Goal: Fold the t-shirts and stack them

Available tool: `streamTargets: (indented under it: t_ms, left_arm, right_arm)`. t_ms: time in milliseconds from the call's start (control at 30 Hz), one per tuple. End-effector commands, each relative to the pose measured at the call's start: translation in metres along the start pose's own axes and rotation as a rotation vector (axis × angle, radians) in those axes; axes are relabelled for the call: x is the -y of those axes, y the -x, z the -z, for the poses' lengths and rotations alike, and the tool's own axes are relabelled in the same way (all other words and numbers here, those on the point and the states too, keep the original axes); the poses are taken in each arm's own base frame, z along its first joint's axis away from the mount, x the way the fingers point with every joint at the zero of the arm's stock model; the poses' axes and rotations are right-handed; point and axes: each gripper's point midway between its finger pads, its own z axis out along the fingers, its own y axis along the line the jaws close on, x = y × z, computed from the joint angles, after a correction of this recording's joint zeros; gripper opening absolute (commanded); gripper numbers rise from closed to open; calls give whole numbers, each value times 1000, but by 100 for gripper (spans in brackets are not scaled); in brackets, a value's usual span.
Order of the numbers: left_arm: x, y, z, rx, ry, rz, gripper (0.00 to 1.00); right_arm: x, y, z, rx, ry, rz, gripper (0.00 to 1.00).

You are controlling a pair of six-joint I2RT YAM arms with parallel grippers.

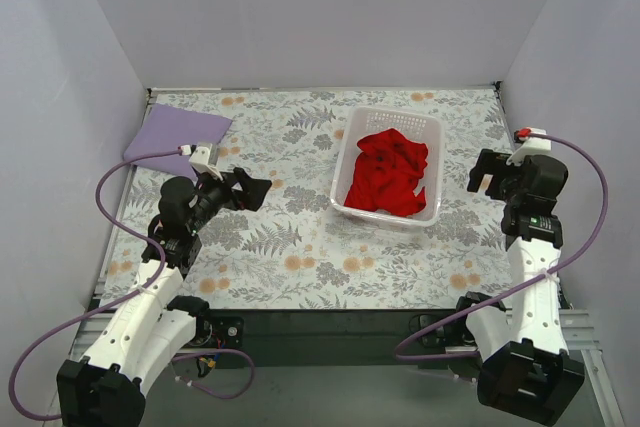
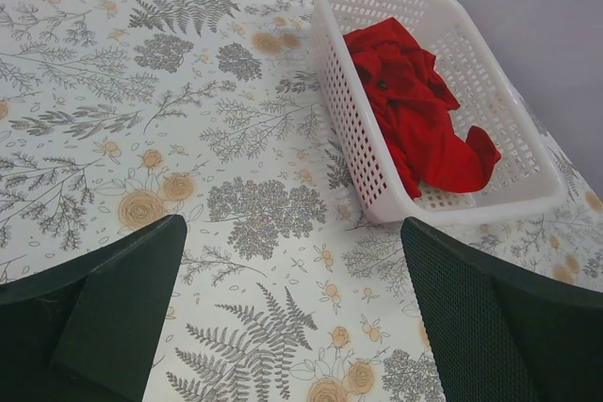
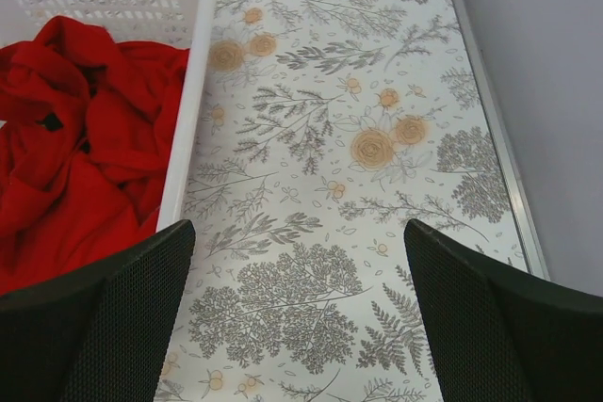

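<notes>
The red shirt point(image 1: 388, 171) is a bright, crumpled heap, creased and bunched with no flat panel showing; it lies inside the basket point(image 2: 350, 129), filling most of the floor and resting against the wall on the side nearer the left edge of the desk point(image 1: 300, 247); the lilac shirt point(image 1: 172, 131) is a smooth, pale, flat patch in the far left corner of the desk, and it looks folded, though the top view is too coarse to show any layers; counted, there are two shirts, one basket and two grippers; the basket stands on the right half of the desk, nearer the far edge than the near one, with both grippers well apart from it; the left gripper point(image 2: 290, 231) hangs above the desk near the left edge, just on the near side of the lilac shirt, its jaws spread wide with only bare flowered desk between them, and the red shirt sits ahead of it and off to its right; the right gripper point(image 3: 297, 233) hangs near the right edge, its jaws likewise spread wide over bare desk, holding nothing, and the red shirt sits ahead of it and off to its left, behind the basket wall.
</notes>
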Motion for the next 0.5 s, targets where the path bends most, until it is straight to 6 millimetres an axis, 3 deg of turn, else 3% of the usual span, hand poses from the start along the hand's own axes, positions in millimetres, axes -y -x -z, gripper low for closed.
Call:
streamTargets:
  t_ms: [0, 67, 100, 167, 200, 367, 400, 433, 467]
  left_arm:
    - [10, 6, 0, 15, -46, -33, 98]
    - [13, 4, 0, 7, -64, -35, 98]
    - [13, 4, 0, 7, -64, -35, 98]
    - [13, 4, 0, 7, -64, -36, 98]
    - [13, 5, 0, 8, -66, -38, 98]
    - [12, 2, -1, -5, -67, -37, 98]
    - [11, 0, -3, -12, -66, -36, 98]
    - [11, -3, -3, -20, -66, -37, 98]
    - [12, -2, -3, -23, -72, -36, 98]
  right_arm:
    - [-24, 34, 5, 76, 145, 68, 99]
    - [-46, 42, 9, 94, 291, 153, 98]
    - [-76, 33, 17, 94, 513, 284, 98]
    - [-104, 39, 34, 128, 709, 396, 98]
    - [-113, 32, 40, 107, 790, 411, 98]
    - [-148, 36, 52, 100, 962, 504, 98]
    - [-148, 29, 39, 46, 933, 514, 98]
    - [-162, 23, 39, 15, 958, 545, 98]
    - [-158, 20, 23, -33, 897, 564, 98]
